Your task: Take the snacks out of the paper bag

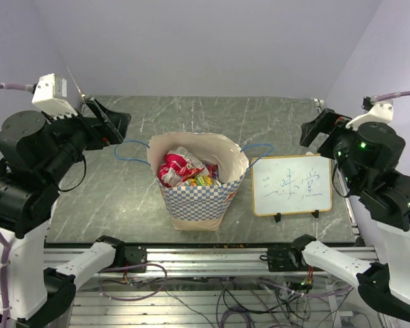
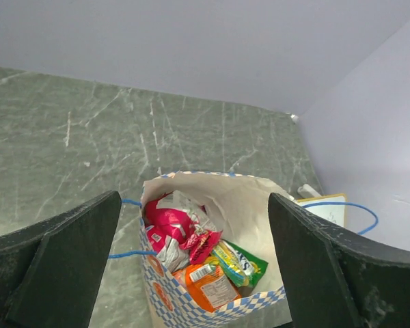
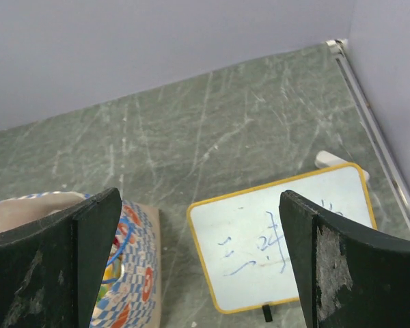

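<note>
The paper bag point(image 1: 198, 199) stands open in the middle of the table, with a blue-and-white checkered band and blue string handles to each side. The snacks point(image 1: 179, 167) fill it: a red-and-white packet on top, with yellow and green ones beside it. In the left wrist view the bag point(image 2: 242, 205) holds a pink-red packet point(image 2: 165, 225), an orange packet point(image 2: 206, 283) and a green-yellow packet point(image 2: 244, 263). My left gripper point(image 1: 108, 121) is open and empty, raised to the left of the bag and looking down into it point(image 2: 195, 205). My right gripper point(image 1: 321, 130) is open and empty, raised to the right point(image 3: 198, 198).
A white writing board point(image 1: 292, 184) with a yellow frame stands just right of the bag, and shows in the right wrist view point(image 3: 280, 246). A small white object point(image 3: 328, 158) lies behind it. The table's near edge meets a metal rail point(image 1: 205, 256) with cables below.
</note>
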`<action>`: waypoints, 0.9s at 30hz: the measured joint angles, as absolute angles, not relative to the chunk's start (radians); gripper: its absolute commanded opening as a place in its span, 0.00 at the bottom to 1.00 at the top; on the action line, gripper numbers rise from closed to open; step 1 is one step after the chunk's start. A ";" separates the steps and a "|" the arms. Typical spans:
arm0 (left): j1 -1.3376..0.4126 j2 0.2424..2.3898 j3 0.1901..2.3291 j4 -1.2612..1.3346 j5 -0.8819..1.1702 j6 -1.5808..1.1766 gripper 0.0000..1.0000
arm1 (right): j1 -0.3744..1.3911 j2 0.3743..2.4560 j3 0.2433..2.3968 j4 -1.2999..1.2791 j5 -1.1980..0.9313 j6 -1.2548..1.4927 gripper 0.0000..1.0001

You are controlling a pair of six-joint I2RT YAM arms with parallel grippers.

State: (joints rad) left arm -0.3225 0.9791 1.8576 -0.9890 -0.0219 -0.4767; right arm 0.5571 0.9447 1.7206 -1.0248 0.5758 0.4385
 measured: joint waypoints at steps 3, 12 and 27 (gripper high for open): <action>-0.323 0.981 1.820 -0.982 -0.049 -0.473 1.00 | 0.517 0.945 1.670 -1.014 0.569 0.439 1.00; -0.323 1.002 1.711 -0.953 -0.140 -0.471 1.00 | 0.400 0.959 1.547 -0.982 0.534 0.439 1.00; -0.322 1.048 1.605 -0.987 -0.199 -0.548 0.95 | 0.308 0.995 1.357 -0.810 0.154 0.528 1.00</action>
State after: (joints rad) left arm -0.3222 1.0485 1.6051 -0.9871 -0.1989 -0.5484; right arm 0.3080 0.9947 1.3567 -0.8097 0.1535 0.5282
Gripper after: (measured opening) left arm 0.968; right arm 0.999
